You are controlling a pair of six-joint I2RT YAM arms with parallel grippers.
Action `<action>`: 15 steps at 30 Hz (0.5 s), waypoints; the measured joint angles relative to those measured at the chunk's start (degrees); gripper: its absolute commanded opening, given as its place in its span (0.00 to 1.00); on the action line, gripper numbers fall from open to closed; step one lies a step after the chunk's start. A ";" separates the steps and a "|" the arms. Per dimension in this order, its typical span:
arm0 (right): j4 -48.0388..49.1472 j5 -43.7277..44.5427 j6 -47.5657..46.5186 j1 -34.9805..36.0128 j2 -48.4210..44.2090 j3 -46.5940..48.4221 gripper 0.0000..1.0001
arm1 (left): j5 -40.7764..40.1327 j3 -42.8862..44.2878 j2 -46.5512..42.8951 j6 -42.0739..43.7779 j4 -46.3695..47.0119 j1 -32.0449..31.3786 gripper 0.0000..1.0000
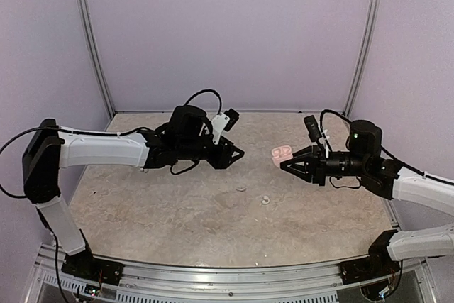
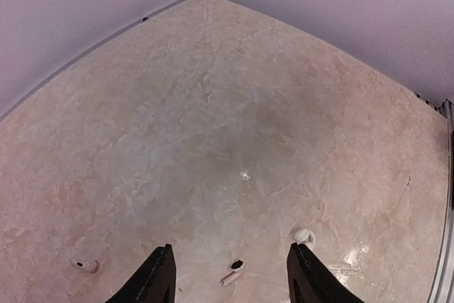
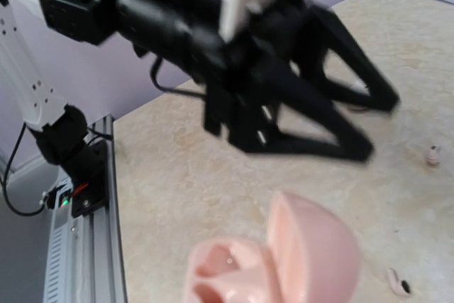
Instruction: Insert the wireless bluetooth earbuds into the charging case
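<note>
- left gripper (image 2: 230, 248): released, fingers (image 2: 157, 278) spread with nothing between them; it hangs above the table (image 2: 213, 104) pointing mostly sideways toward the other gripper, tilted a little down, probably lining up a pick.
- right gripper (image 1: 284, 164): clenched on the charging case (image 3: 284, 253). Its own fingers are out of sight in the wrist view, but the case sits right at its tip and is lifted off the table. It is likely held up and turned toward the other arm so a bud can be dropped in.
- The two grippers face each other across the middle of the table, apart, not touching.
- charging case: pale pink, pebble-shaped, glossy, lid hinged open and standing up. Two sockets show in the base; they look unfilled, but it is blurry, so I am not sure.
- earbuds: loose on the table, none in the case and none gripped.
  - middle earbud (image 2: 234, 272): lies on its side between the left fingers in that view, whitish with a short stem and a dark spot.
  - left earbud (image 2: 85, 265): well off to the side, same look.
  - right earbud (image 2: 303, 235): just beside the right-hand fingertip, rounded end up.
- Top view shows only two small pale specks in front of the grippers, too small to detail.
</note>
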 measured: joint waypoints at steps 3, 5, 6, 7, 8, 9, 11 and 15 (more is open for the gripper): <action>-0.39 0.04 0.44 -1.20 -1.46 -0.70 0.00 | 0.68 5.49 5.95 1.03 -4.79 -0.63 0.53; -0.74 0.11 0.68 -1.73 -2.25 -0.96 0.01 | 0.98 9.64 10.21 2.01 -8.00 -1.40 0.53; -0.90 0.11 0.79 -1.95 -2.64 -1.07 0.00 | 1.20 12.07 12.52 2.49 -9.90 -1.84 0.52; -1.05 0.13 0.87 -2.08 -3.04 -1.22 0.00 | 1.38 13.64 14.16 2.71 -11.02 -2.12 0.52; -1.11 0.11 0.90 -2.25 -3.30 -1.38 0.00 | 1.53 15.58 15.96 3.04 -12.59 -2.40 0.52; -1.22 0.11 0.98 -2.34 -3.50 -1.49 0.00 | 1.55 16.98 17.33 3.28 -13.70 -2.64 0.51; -1.40 0.11 1.16 -2.56 -3.72 -1.68 0.00 | 1.46 19.71 19.98 3.56 -15.78 -2.86 0.50; -1.46 0.09 1.51 -2.71 -3.72 -2.19 0.00 | 1.20 22.40 22.80 3.52 -18.51 -2.34 0.50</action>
